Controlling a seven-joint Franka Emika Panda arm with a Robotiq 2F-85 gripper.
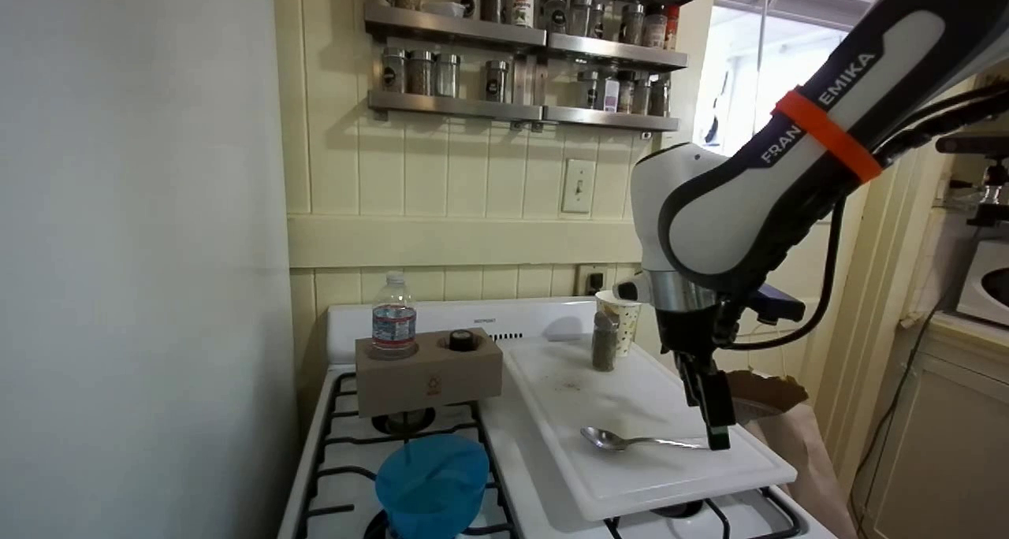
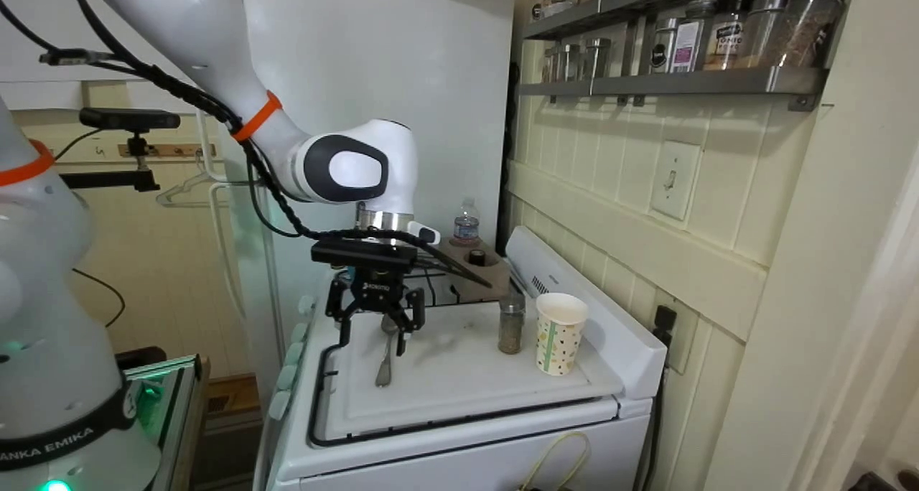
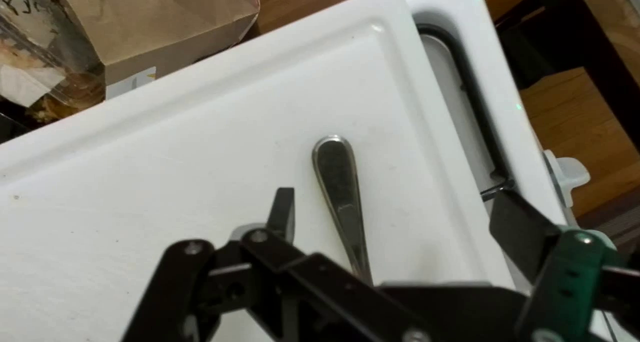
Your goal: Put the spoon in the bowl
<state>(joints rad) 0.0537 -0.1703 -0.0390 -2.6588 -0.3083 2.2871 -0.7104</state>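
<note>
Metal spoon lying on the white cutting board, its scoop end turned toward the board's side nearest the bright blue bowl and its handle tip toward the opposite side. Above the board I have the Robotiq gripper, pointed down, its two fingers spread well apart; in my wrist view the handle shows between them, and I cannot tell how near the fingertips are to the board's surface. The bowl sits on the gas stove, beside the board and apart from it. Upright on the board, beyond the spoon as I see it in an exterior view, stand a glass spice jar and, just beside it, a patterned paper cup. On the board's bowl side, a cardboard carrier holds a labelled water bottle upright; beyond the opposite side is a brown paper bag. On the panelled wall high above the board, metal shelves carry rows of seasoning jars.
</note>
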